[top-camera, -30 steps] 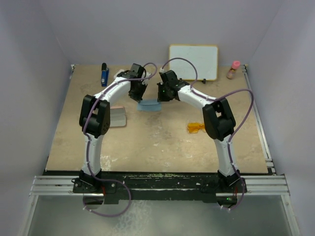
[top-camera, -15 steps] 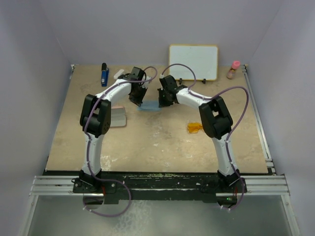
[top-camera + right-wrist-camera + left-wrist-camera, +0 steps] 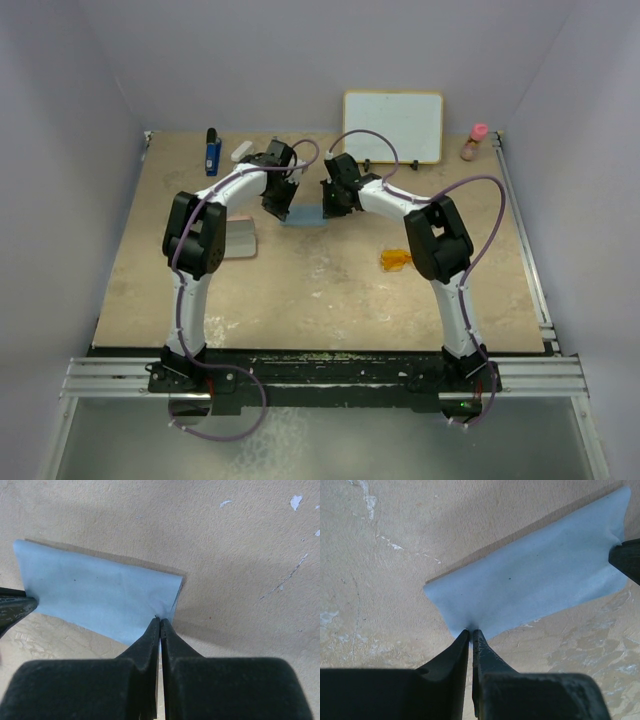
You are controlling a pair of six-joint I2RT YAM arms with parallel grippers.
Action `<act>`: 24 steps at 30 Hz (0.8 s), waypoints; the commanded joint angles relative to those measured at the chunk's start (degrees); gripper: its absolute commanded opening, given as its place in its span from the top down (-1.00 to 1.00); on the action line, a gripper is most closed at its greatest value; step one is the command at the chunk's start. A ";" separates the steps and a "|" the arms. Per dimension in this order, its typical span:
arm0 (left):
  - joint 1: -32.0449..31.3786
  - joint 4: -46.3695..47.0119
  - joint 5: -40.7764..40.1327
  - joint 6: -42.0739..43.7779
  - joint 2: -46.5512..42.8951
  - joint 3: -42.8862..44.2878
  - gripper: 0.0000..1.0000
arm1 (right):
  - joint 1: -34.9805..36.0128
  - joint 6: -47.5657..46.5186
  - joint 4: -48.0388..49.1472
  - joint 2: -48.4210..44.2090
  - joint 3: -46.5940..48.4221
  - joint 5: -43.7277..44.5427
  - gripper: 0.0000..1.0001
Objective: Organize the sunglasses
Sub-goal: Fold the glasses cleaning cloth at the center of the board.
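The light blue cloth (image 3: 304,214) lies folded in a narrow strip at the back middle of the table. My left gripper (image 3: 279,209) is shut on its left end, seen in the left wrist view (image 3: 471,630) with the cloth (image 3: 535,585) beyond it. My right gripper (image 3: 328,209) is shut on its right end, seen in the right wrist view (image 3: 159,620) with the cloth (image 3: 95,597) beside it. The orange-amber sunglasses (image 3: 397,261) lie on the table to the right, partly behind my right arm. The pink case (image 3: 239,237) lies to the left, behind my left arm.
A whiteboard (image 3: 393,126) leans on the back wall. A pink-capped bottle (image 3: 475,142) stands at the back right. A blue object (image 3: 213,152) and a small white object (image 3: 241,150) lie at the back left.
Both grippers have moved lower with the cloth held between them; it now lies flatter on the table.
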 commanded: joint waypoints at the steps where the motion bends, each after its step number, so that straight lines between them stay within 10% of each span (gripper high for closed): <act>1: 0.24 1.94 -0.95 -0.74 -1.61 0.17 0.79 | -0.20 -0.48 -0.23 -3.26 -0.36 -0.78 1.00; 21: 0.23 1.44 -3.86 -0.20 -3.40 1.95 0.93 | -0.20 -2.34 -2.72 -5.53 -1.26 -1.31 1.00; 24: 0.17 1.34 -4.11 -0.16 -3.59 1.95 0.93 | -0.11 -2.39 -2.66 -5.75 -1.67 -2.44 0.71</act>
